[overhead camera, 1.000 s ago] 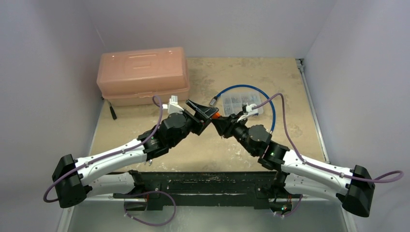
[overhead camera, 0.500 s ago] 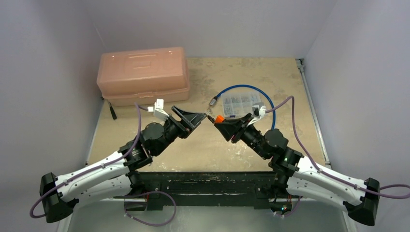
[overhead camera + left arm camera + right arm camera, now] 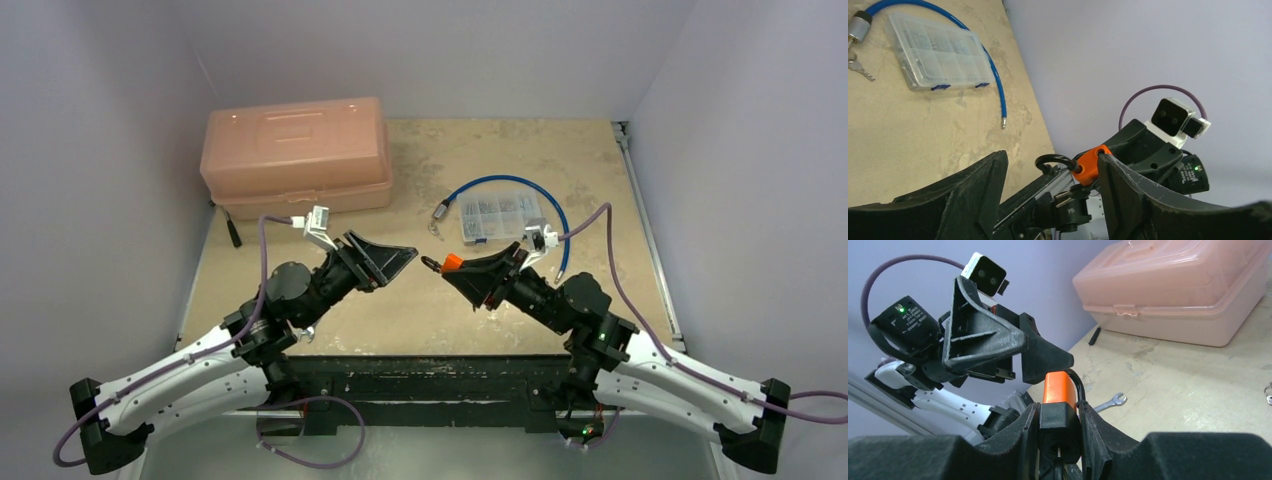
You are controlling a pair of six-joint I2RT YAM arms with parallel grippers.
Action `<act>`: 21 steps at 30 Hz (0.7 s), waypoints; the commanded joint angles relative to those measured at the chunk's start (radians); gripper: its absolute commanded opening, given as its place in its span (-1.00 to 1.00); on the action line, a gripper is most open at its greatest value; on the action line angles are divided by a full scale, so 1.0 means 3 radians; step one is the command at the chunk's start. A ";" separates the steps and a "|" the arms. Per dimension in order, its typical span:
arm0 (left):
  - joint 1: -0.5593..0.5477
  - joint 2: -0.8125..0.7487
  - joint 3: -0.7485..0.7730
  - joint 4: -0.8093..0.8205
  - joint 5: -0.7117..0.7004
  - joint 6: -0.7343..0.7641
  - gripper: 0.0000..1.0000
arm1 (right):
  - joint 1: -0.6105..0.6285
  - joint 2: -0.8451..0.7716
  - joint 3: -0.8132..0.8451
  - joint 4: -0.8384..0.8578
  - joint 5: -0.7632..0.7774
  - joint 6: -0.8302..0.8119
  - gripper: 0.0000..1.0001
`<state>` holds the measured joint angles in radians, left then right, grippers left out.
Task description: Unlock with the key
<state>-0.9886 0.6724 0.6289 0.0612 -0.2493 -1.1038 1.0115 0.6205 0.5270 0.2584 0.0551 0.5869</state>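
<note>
While clamping the padlock (image 3: 1058, 387) in the right end effector (image 3: 456, 266), shackle toward the open, empty left end effector (image 3: 405, 256), spotted the key (image 3: 860, 70) flat on the desk (image 3: 400, 180) just beyond both, beside the blue cable (image 3: 500, 181).

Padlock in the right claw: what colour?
The padlock is orange; the right wrist view shows it best.

Both arms stretch forward and angle inward, so the two grippers face each other nose to nose, a little apart. The left gripper (image 3: 393, 262) gapes wide with nothing in it; the right gripper (image 3: 449, 270) is clamped on an orange padlock (image 3: 1059, 388)
</note>
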 commanded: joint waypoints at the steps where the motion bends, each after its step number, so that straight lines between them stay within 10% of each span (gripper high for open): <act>1: 0.0012 -0.0115 0.0157 -0.0197 0.0075 0.0303 0.38 | -0.0012 -0.0083 0.0003 0.0261 -0.0025 0.0099 -1.00; 21: 0.0008 -0.0951 0.0786 -0.2264 -0.0739 0.1609 0.39 | -0.0094 0.2116 0.0041 0.1814 -0.0582 0.1247 -1.00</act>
<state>-0.9886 0.4145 0.8345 -0.4915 -0.3840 -0.7185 0.9859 1.1194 0.4694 0.5533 -0.0277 0.8364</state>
